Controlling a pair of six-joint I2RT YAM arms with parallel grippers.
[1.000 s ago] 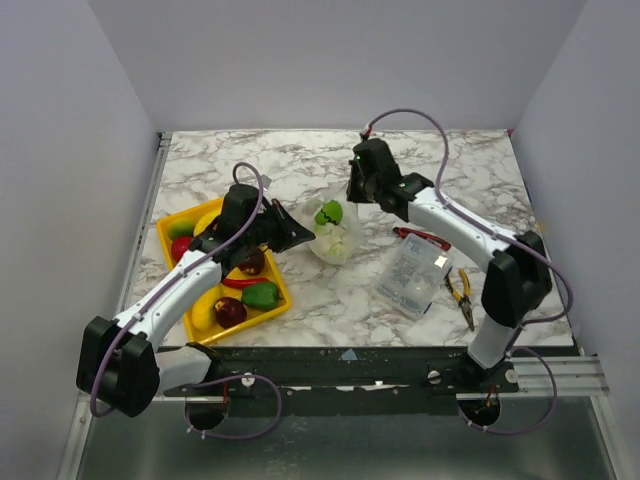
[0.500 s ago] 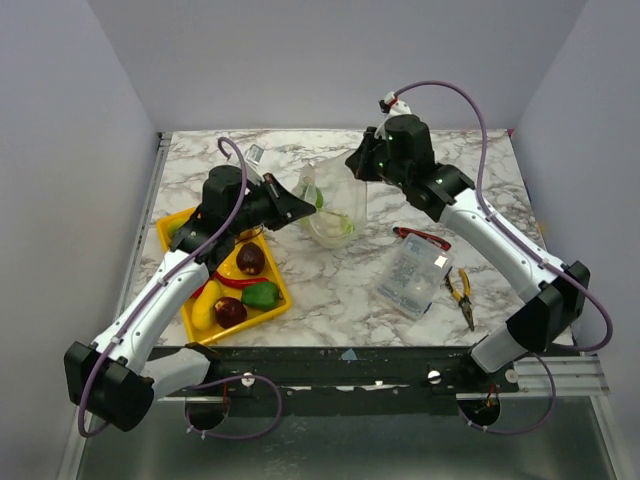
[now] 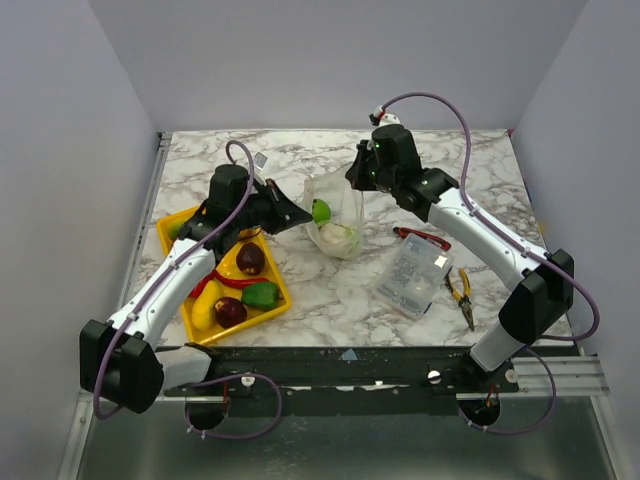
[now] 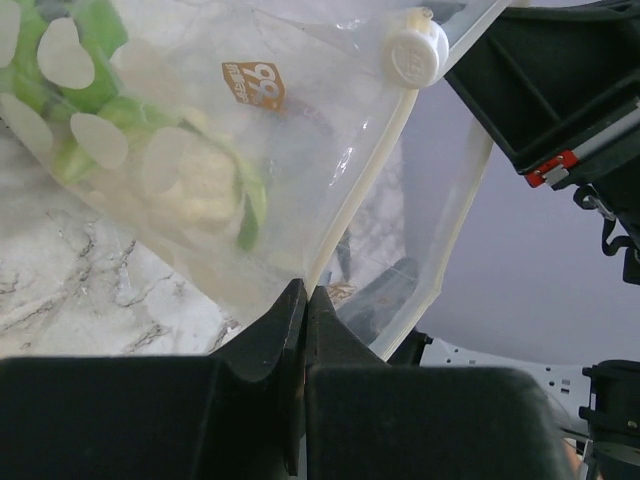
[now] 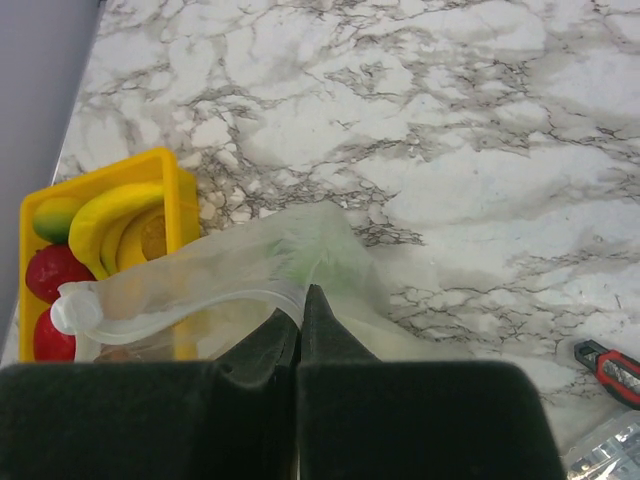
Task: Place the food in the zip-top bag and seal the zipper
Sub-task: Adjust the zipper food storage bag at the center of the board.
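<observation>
The bag (image 3: 340,205) stands mid-table (image 3: 300,160), the tray (image 3: 165,235) of fruit (image 3: 250,258) to its left. A box (image 3: 412,275) lies nearer on its right, with pliers (image 3: 462,292) right of that.

Bright, even, diffuse overhead light w/ only soft shadows on the marble table (image 3: 300,150), top view sharp, wrist views softer up close & mild sheen on the clear bag (image 4: 300,120).

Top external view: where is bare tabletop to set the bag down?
Bare marble: between the yellow tray and clear box by the near edge, and along the far wall behind the bag. Crowded: box, cutter, pliers at right.
</observation>
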